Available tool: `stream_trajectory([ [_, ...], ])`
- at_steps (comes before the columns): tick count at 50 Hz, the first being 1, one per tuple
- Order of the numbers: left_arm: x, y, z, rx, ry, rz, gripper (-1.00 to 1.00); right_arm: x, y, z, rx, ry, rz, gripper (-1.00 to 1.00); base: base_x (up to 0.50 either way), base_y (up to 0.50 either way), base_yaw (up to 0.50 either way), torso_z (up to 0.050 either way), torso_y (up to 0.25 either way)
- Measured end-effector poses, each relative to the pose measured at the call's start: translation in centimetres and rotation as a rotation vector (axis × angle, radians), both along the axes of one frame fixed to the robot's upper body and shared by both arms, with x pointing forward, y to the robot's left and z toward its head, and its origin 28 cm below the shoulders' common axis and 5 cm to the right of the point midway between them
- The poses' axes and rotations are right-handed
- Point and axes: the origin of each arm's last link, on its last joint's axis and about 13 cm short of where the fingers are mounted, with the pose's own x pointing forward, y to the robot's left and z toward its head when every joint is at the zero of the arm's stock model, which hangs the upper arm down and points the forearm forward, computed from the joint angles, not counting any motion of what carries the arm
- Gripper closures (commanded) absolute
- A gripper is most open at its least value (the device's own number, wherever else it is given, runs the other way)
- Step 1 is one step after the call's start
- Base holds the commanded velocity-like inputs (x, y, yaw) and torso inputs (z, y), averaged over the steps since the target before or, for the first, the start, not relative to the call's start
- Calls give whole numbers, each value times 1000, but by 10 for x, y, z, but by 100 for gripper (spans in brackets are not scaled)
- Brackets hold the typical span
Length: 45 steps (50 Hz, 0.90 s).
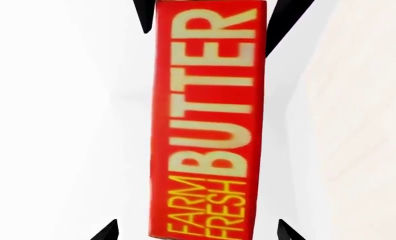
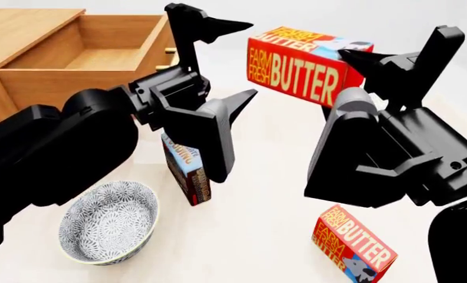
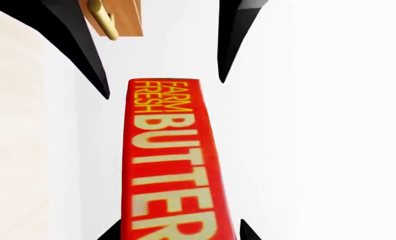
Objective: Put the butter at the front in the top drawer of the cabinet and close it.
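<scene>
The butter [image 2: 304,68], a red carton lettered "FARM FRESH BUTTER", hangs above the table between my two arms. My right gripper [image 2: 391,44] is shut on its "BUTTER" end, and its fingers hug the carton's sides [image 3: 171,165] in the right wrist view [image 3: 179,231]. My left gripper [image 2: 245,59] is open at the "FARM FRESH" end. Its fingers [image 1: 196,227] stand clear of the carton [image 1: 205,120] on both sides. The top drawer [image 2: 61,82] of the cabinet [image 2: 21,26] stands pulled open and empty at the far left, with its brass handle [image 3: 104,20] facing the grippers.
A second identical butter carton [image 2: 353,247] lies on the table nearest me at the right. A blue-and-brown pudding carton [image 2: 188,174] stands upright under my left arm. A patterned bowl [image 2: 108,227] sits at the near left.
</scene>
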Motion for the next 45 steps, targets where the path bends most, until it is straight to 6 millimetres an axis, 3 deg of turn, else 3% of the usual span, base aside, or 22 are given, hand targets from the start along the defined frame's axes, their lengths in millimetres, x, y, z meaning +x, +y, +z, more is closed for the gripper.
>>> stream_trajectory([
  [45, 21, -11, -2, -38, 42, -30, -100, -16, 7, -1, 1, -10, 63, 100, 0, 0, 0, 0, 1],
])
